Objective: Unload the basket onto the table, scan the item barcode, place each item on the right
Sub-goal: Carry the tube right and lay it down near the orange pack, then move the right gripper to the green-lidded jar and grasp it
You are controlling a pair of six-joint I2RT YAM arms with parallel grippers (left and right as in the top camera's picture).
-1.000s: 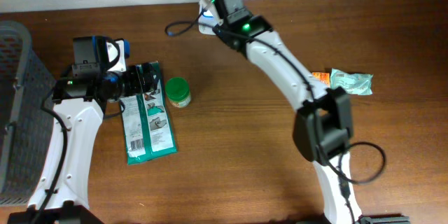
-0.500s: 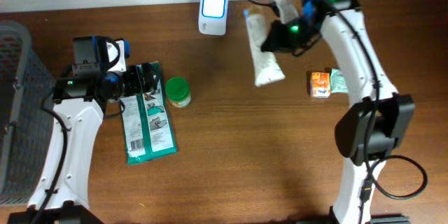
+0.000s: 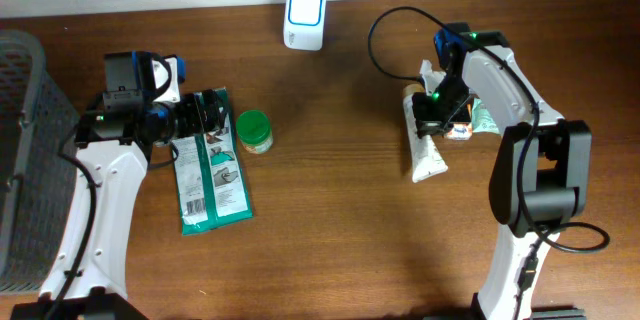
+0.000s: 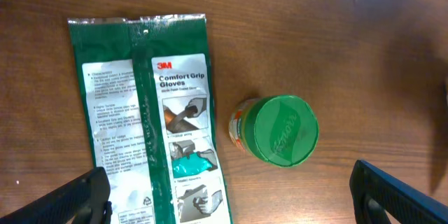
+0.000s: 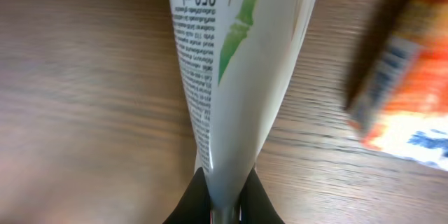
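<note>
**Tabletop, left to right.** A grey mesh basket point(image 3: 22, 110) stands at the left edge of the brown wood-grain table point(image 3: 330, 230).

The left gripper point(image 3: 207, 114) hovers over the top of a flat, glossy green foil packet point(image 3: 214, 182) printed with white text panels. Its fingers point(image 4: 77, 197) are spread wide and hold nothing.

Just right of the packet, and apart from it, stands a small round jar with a green lid point(image 3: 253, 130).

At the far edge sits a white rounded scanner with a blue-lit face point(image 3: 304, 5), with bare wood on either side of it. A broad span of bare wood also runs from the jar across the centre, and along the whole near edge.

On the right half, well apart from the scanner, is the smooth white plastic tube point(image 3: 427, 155) with fine print and a green stem motif. The right gripper point(image 5: 221, 201) pinches its middle between pressed fingers. Whether the tube rests on the wood cannot be told.

An orange carton point(image 3: 460, 128) lies just beside the tube. A crinkled pale green pouch point(image 3: 490, 117) lies to the right of the carton.
</note>
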